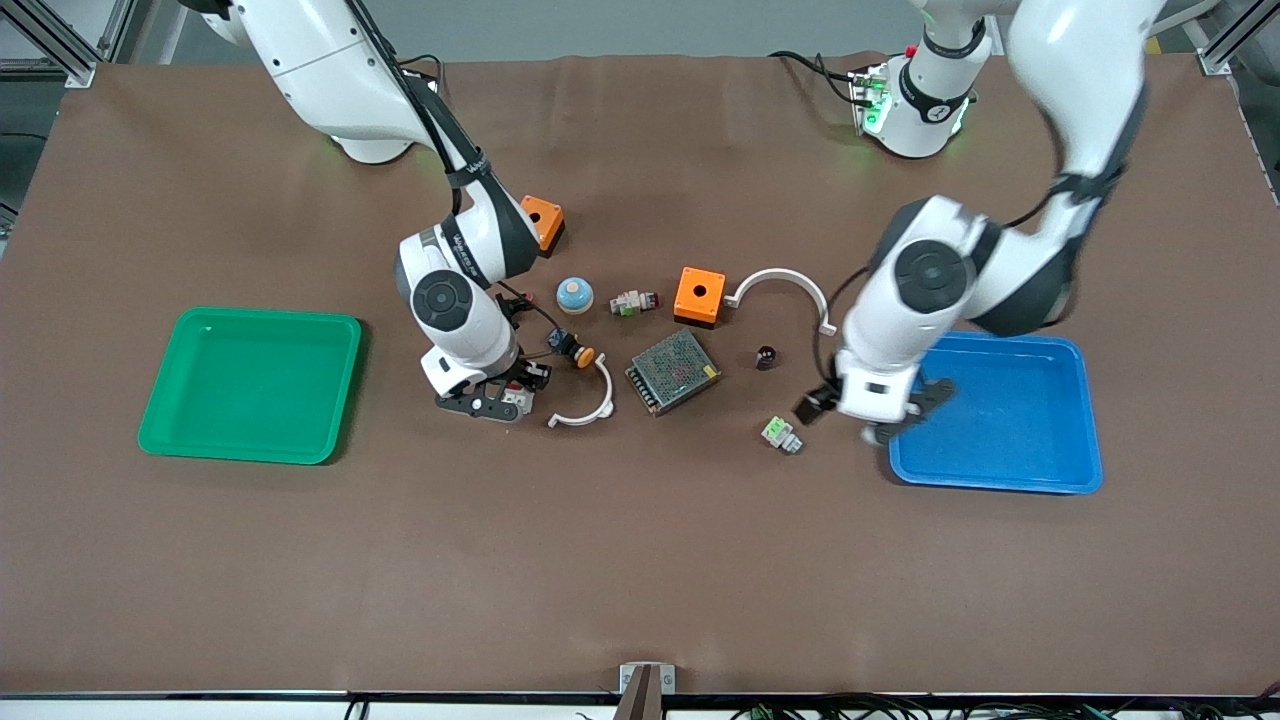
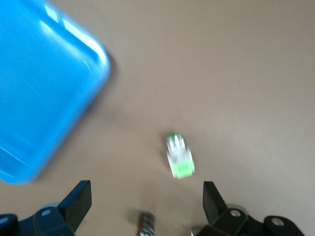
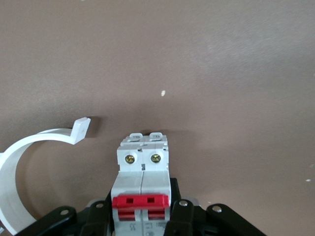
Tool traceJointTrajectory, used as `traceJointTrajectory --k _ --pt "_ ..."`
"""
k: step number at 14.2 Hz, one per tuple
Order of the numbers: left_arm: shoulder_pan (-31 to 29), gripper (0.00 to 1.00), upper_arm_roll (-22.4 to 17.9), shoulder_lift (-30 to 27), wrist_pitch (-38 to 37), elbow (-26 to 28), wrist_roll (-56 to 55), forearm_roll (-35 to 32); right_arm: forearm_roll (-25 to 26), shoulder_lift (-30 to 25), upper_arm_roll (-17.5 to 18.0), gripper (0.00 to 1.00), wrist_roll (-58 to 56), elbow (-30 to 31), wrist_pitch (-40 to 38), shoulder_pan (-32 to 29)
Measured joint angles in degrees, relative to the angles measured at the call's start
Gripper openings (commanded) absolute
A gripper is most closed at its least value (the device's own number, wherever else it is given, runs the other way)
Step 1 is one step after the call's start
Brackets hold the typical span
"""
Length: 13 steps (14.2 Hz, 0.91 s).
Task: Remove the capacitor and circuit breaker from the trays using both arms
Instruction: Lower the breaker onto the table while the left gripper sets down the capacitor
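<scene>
Your breaker (image 3: pixel 142 189) sits clamped in the right pincer (image 1: pixel 497 397), low over the table (image 1: pixel 640 560) between the green tray (image 1: pixel 250 385) and a white curved clip (image 1: pixel 585 400). In the right wrist view its long axis runs straight out from between the fingers (image 3: pixel 179 216), the red switch levers face the camera, and the end with two brass screws points away from the pincer. One tip of the curved clip lies just beside that end. The right arm comes down from its base and folds at the elbow, so its wrist points down at the table.

Your capacitor (image 1: pixel 766 355) rests on the table, apart from both pincers, between the metal mesh power supply (image 1: pixel 673 372) and the blue tray (image 1: pixel 1000 415). The left wrist view catches only its end (image 2: pixel 146 225), so you cannot read its axis there.

The left pincer (image 1: pixel 870 405) hangs with its fingers (image 2: pixel 74 204) wide apart, over the edge of the blue tray, near a small white part with green face (image 1: pixel 781 433). The left arm bends sharply at the elbow, forearm angled down.
</scene>
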State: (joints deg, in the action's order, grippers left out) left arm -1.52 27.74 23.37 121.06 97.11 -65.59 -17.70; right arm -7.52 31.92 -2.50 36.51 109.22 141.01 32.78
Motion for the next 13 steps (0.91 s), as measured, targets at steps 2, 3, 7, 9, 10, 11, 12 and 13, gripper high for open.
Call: traceJointTrajectory --k 2,3,7,9,10,11,12,13 --pt "-1.6 1.00 0.0 -1.5 -7.1 -7.2 3.4 -2.0 0.0 0.5 -0.1 0.85 0.1 -0.7 -0.1 0.2" --pt "-2.9 1.00 0.0 -2.2 -10.0 -9.7 6.9 -2.3 0.0 0.5 -0.1 1.00 0.1 -0.9 -0.1 0.2" --pt "-9.4 1.00 0.1 -6.5 -18.5 -14.0 26.5 -1.7 0.0 0.6 -0.6 1.00 0.0 -3.3 -1.0 0.2" --pt "-11.8 1.00 0.1 -9.6 -21.7 -14.3 33.0 1.5 0.0 0.6 -1.1 1.00 -0.8 -7.2 -6.2 -0.4" --pt "-12.6 1.00 -0.2 -11.3 -22.7 -14.3 36.0 2.9 0.0 0.5 -1.4 1.00 -2.5 -10.0 -10.0 -1.3" --pt "-12.5 1.00 -1.3 -13.1 -24.2 -14.3 39.3 4.1 0.0 0.4 -1.7 1.00 -5.5 -12.8 -14.0 -2.7" --pt "-10.9 1.00 -4.0 -14.9 -26.2 -14.3 42.4 4.9 0.0 0.2 -1.9 1.00 -9.6 -15.2 -17.9 -4.8" --pt "-7.7 1.00 -8.5 -16.6 -28.6 -14.3 45.5 5.8 0.1 -0.4 -2.3 1.00 -13.9 -17.1 -21.4 -7.2"
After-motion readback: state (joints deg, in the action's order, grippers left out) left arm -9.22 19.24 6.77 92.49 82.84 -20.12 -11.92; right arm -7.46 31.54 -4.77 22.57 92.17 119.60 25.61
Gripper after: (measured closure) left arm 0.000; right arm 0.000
